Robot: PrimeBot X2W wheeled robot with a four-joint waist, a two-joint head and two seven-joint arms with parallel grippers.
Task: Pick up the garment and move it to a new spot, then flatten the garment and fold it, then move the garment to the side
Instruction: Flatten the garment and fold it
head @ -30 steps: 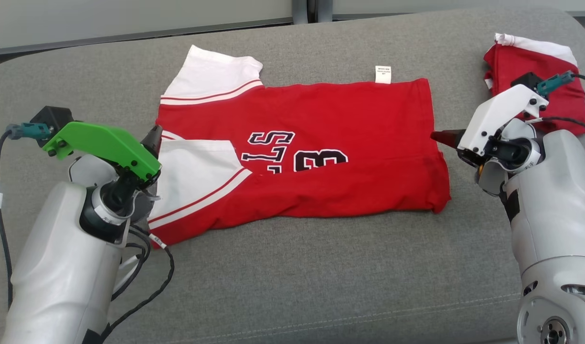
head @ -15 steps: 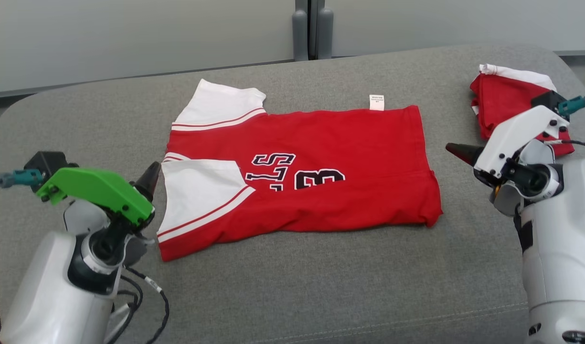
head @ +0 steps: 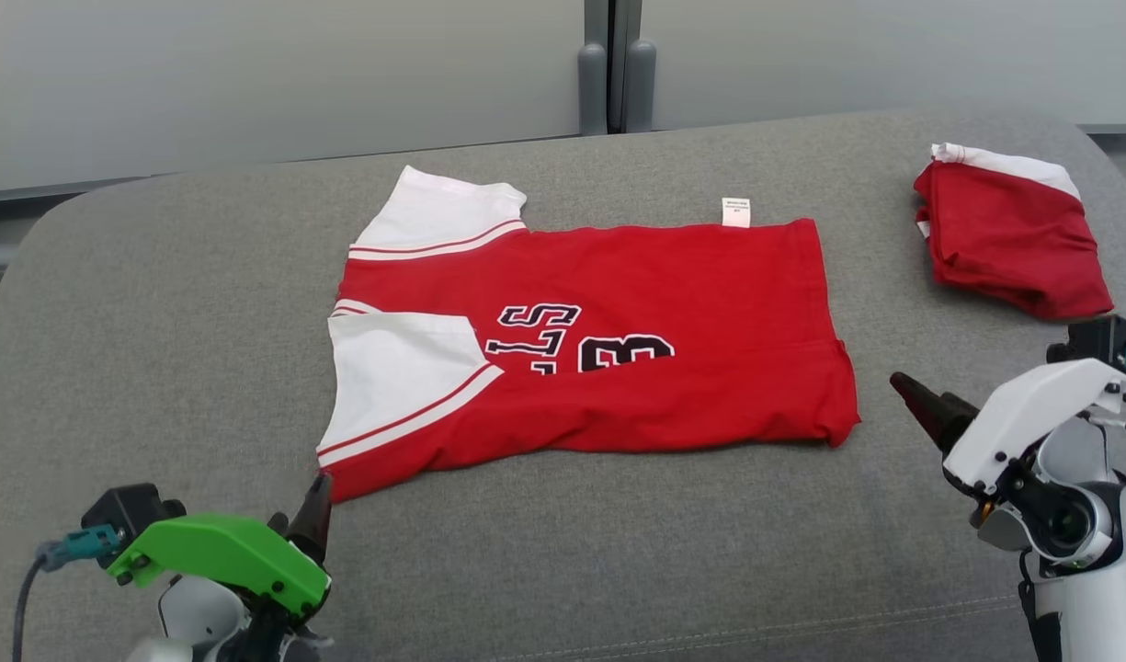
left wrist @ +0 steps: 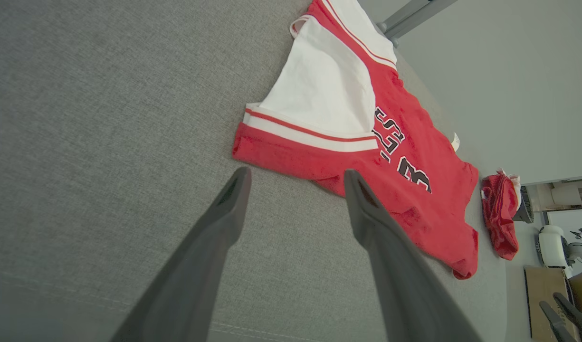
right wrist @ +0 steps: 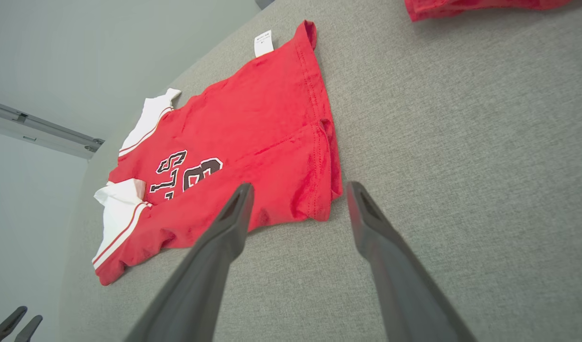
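Note:
The garment (head: pixel 618 340) is a red jersey with white sleeves and black lettering. It lies folded lengthwise and flat on the grey cushion (head: pixel 618 552). My left gripper (head: pixel 314 510) hovers open just off the garment's near left corner, nothing between its fingers. The left wrist view has the left gripper (left wrist: pixel 296 175) pointing at that red hem of the garment (left wrist: pixel 348 118). My right gripper (head: pixel 916 400) stands open a little right of the near right corner, not touching it. The right wrist view shows the right gripper (right wrist: pixel 300 189) empty, aimed at the garment (right wrist: pixel 252 123).
A second red and white garment (head: pixel 1008 234) lies folded at the cushion's far right. A grey wall with two upright posts (head: pixel 608 74) runs behind the cushion. The cushion's rounded front seam (head: pixel 710 616) is close to me.
Both arms have drawn back toward me, away from the garment's left and right edges. The camera has shifted too. The garment lies as before.

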